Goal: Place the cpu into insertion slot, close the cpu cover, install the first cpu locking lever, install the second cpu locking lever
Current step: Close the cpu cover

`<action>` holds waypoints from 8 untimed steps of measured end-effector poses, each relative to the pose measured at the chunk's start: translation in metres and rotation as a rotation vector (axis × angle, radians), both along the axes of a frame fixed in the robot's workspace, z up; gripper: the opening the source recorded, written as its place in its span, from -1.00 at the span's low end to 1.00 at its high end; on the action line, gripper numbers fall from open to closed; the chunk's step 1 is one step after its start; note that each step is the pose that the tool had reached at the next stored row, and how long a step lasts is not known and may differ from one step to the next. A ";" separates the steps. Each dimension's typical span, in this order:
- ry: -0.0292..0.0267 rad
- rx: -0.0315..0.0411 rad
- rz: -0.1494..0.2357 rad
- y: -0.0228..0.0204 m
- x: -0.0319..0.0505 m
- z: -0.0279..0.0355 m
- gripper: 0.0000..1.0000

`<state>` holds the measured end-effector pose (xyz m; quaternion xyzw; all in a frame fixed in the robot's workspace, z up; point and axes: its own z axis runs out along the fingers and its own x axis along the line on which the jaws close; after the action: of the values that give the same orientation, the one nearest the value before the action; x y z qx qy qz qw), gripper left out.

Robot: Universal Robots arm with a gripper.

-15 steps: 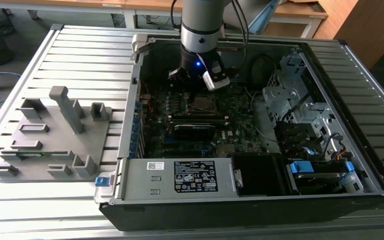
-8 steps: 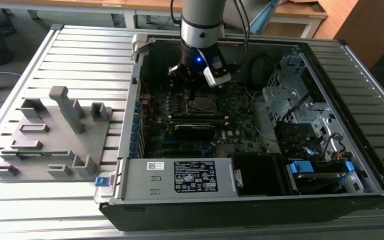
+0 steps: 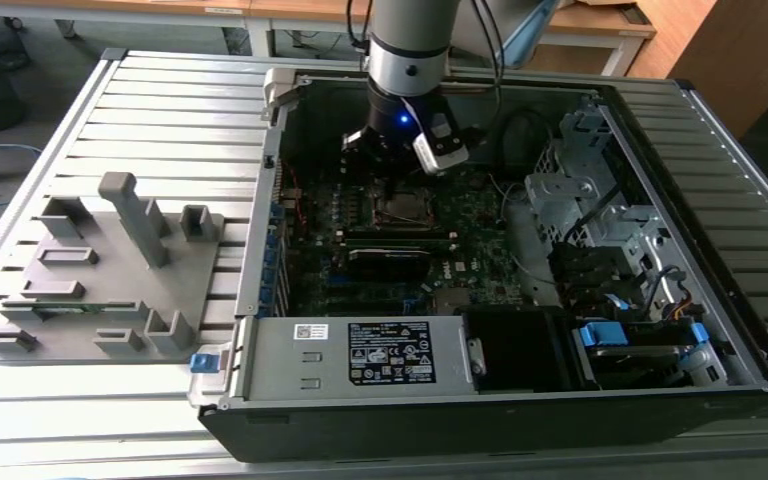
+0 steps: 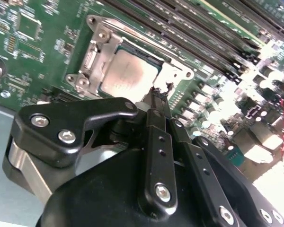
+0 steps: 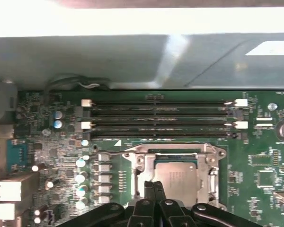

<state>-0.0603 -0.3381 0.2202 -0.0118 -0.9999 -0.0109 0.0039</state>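
Closed pincer (image 4: 159,97), 2 black fingers (image 4: 151,142) pressed flat together, nothing visible between them. Tips down at the edge of the cpu cover (image 4: 97,56) in both wrist views, touching or just above it: cannot tell which. In the first wrist view, same pincer (image 5: 154,187) over one edge of that silver frame.

Just beyond the tips, the cpu (image 4: 130,75): seated flat in the insertion slot (image 3: 380,207), dull grey top showing through the cover's square window, frame lying down around it on all 4 sides. Judged from that: chip placed, cover lowered. Locking levers too thin to trace with any certainty.

Past the socket in the first wrist view, long black memory slots (image 5: 161,118) running parallel, green board (image 5: 255,161) all around.

In the exterior view, arm (image 3: 411,50) upright in the upper middle of the frame, wrist inside the open computer case (image 3: 704,300), socket just below it. Grey parts fixture (image 3: 104,270) at the left of the frame, well apart, on a slatted table (image 3: 157,90).

Handling, as a judgement:
- **Cpu:** light, stiff, fragile on its contact side, best held by 2 opposite edges only.
- **Cover:** thin stiff sheet metal, hinged and light; push on the frame, never on the chip's top.
- **Levers:** likely springy wire, slippery, best taken at the bent end
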 end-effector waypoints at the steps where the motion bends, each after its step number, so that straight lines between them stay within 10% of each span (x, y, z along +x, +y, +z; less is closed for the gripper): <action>1: 0.0000 0.0000 0.000 0.0000 0.0022 0.0000 -0.79; 8: 0.0000 0.0000 0.000 0.0000 0.0176 0.0000 -0.79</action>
<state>-0.0426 -0.3382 0.2202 -0.0118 -0.9999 -0.0109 0.0039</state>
